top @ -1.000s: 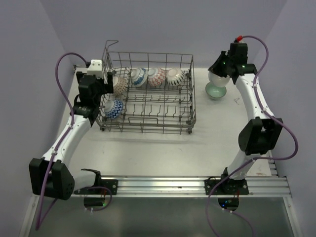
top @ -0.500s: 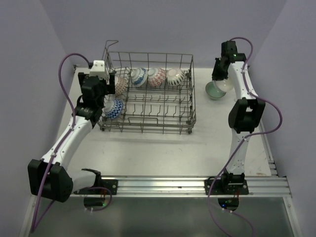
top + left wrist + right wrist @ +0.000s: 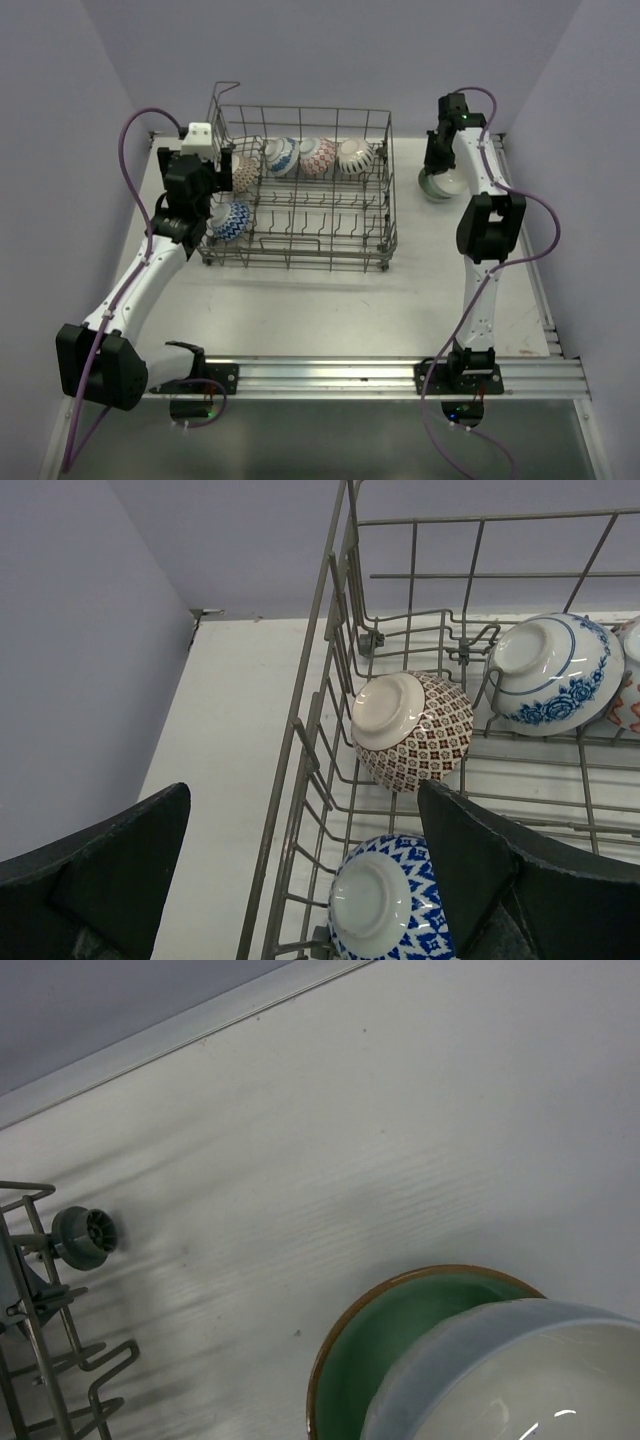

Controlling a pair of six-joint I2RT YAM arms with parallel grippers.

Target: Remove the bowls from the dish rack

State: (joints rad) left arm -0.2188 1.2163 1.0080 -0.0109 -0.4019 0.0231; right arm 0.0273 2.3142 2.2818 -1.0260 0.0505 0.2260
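Beside the dish rack (image 3: 300, 262), at the far right of the desk (image 3: 330, 310), the right pincer (image 3: 438, 170) is nearly shut. Judging from the wrist view, it grips the white bowl (image 3: 520, 1380) by the rim, though its fingers are out of sight. That bowl hangs just over, perhaps partly inside, the pale green bowl (image 3: 395, 1345) standing on the desk. The step in hand looks like stacking: the next move calls for a short lowering to seat white in green, then a release. That arm is stretched almost straight away from its base, wrist turned down. The left arm reaches forward with its elbow out. Its left pincer (image 3: 300, 815) is spread wide and empty, straddling the rack's left wall above the blue-and-white bowl (image 3: 385, 905) and the brown-checked bowl (image 3: 412, 730). It should shift inward before descending. Five bowls sit in the rack.
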